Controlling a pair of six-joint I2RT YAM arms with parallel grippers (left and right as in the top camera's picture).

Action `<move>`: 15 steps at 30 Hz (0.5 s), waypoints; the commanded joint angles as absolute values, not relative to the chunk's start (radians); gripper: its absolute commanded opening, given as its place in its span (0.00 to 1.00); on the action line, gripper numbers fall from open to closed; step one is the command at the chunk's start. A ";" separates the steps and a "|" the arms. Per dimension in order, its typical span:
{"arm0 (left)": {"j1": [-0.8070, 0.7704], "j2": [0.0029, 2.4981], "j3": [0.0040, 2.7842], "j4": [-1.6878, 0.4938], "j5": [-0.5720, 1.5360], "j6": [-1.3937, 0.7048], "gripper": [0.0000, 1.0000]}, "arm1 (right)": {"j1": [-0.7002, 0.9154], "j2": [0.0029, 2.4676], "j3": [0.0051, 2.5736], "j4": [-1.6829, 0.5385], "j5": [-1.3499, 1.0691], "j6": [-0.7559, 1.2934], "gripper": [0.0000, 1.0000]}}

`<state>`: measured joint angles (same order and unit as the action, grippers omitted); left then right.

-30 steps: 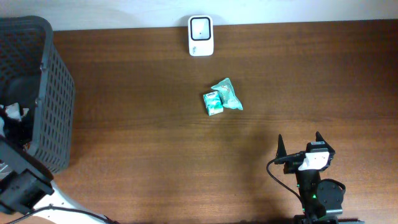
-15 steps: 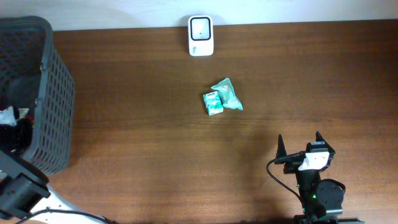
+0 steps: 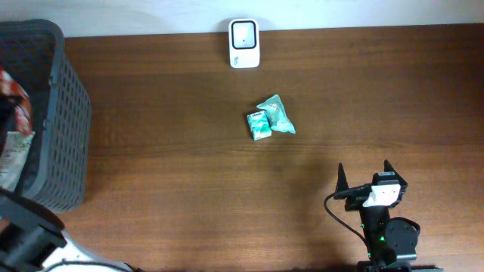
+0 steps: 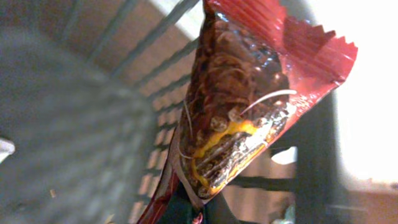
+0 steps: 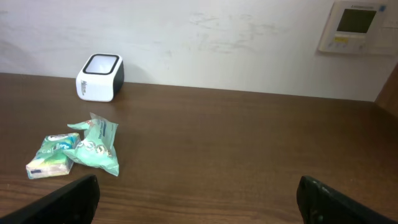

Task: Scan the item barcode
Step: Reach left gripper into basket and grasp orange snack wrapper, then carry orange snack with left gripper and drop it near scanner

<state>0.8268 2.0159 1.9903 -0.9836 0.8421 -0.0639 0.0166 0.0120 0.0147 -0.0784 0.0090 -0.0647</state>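
Observation:
In the left wrist view a red crinkled snack packet [image 4: 249, 99] with a clear window fills the frame. My left gripper [image 4: 198, 211] is shut on its lower edge, inside the dark mesh basket [image 3: 69, 113]. From overhead the packet [image 3: 6, 80] shows as a red patch at the basket's left edge. No barcode shows on the packet. The white barcode scanner [image 3: 244, 43] stands at the table's far edge, and it also shows in the right wrist view as the scanner [image 5: 99, 77]. My right gripper [image 3: 364, 175] rests open and empty near the front right.
A green packet [image 3: 275, 115] and a small green box [image 3: 259, 126] lie mid-table, in front of the scanner. A pale packet [image 3: 10, 160] lies in the basket. A wall panel [image 5: 356, 25] hangs behind the table at the right.
My left gripper has shut on the red packet and raised it inside the basket, so red now shows at the basket's left edge. The right arm has not moved.

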 commanded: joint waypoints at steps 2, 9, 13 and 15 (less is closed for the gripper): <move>0.828 1.838 2.101 -0.971 0.837 -0.412 0.00 | 0.019 0.007 0.006 -0.081 0.010 -0.071 0.99; 0.777 1.650 2.111 -0.936 0.842 -0.750 0.00 | 0.019 0.007 0.006 -0.081 0.010 -0.071 0.99; 0.662 1.573 2.111 -0.937 0.841 -0.756 0.00 | 0.019 0.007 0.006 -0.081 0.011 -0.071 0.99; 0.564 1.552 2.111 -0.937 0.829 -0.756 0.00 | 0.019 0.007 0.006 -0.081 0.010 -0.071 0.99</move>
